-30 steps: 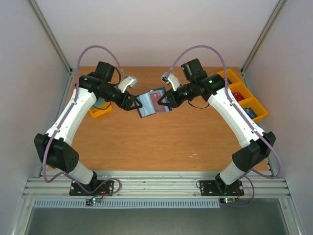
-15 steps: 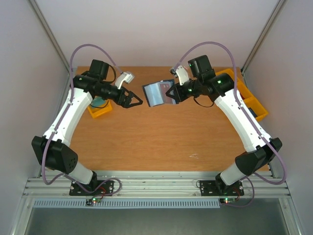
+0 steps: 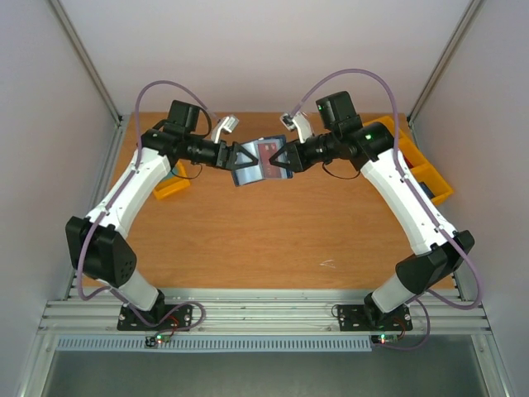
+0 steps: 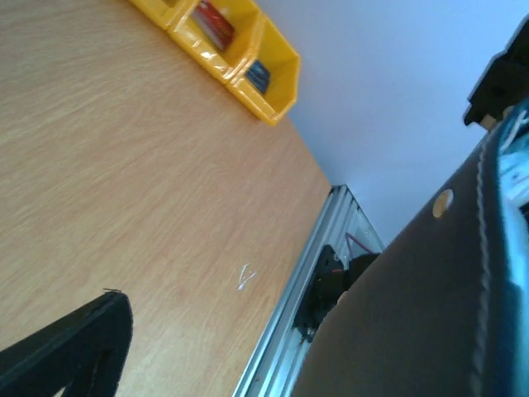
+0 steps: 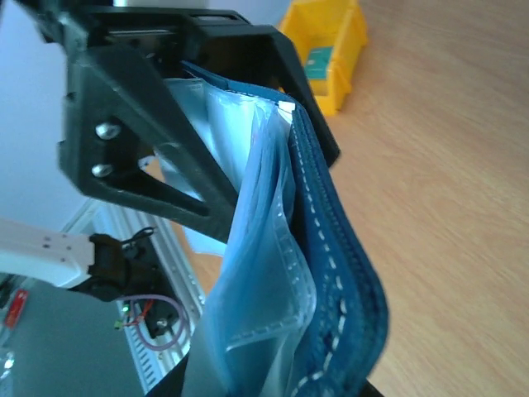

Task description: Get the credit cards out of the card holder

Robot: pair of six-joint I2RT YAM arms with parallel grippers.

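The card holder [image 3: 258,162] hangs open above the back of the table, with its navy cover and pale sleeves facing up. My right gripper [image 3: 285,159] is shut on its right edge. A credit card [image 3: 267,153] with a red patch shows through one sleeve. My left gripper [image 3: 240,155] is open, and its fingers straddle the holder's left edge. In the right wrist view the stitched blue cover [image 5: 339,248] and translucent sleeves [image 5: 256,273] run toward the left gripper's black fingers [image 5: 140,132]. The left wrist view shows the dark cover [image 4: 430,314] close up and one finger [image 4: 74,351].
A yellow bin [image 3: 169,184] stands at the left behind the left arm. A row of yellow bins [image 3: 420,165] lines the right edge, with small flat items in them [image 4: 216,16]. The table's metal rail [image 3: 264,314] carries both arm bases.
The left gripper drew away toward the left bin, opened wide, then came back to the holder's left edge. The right gripper kept hold of the holder and tilted it slightly.
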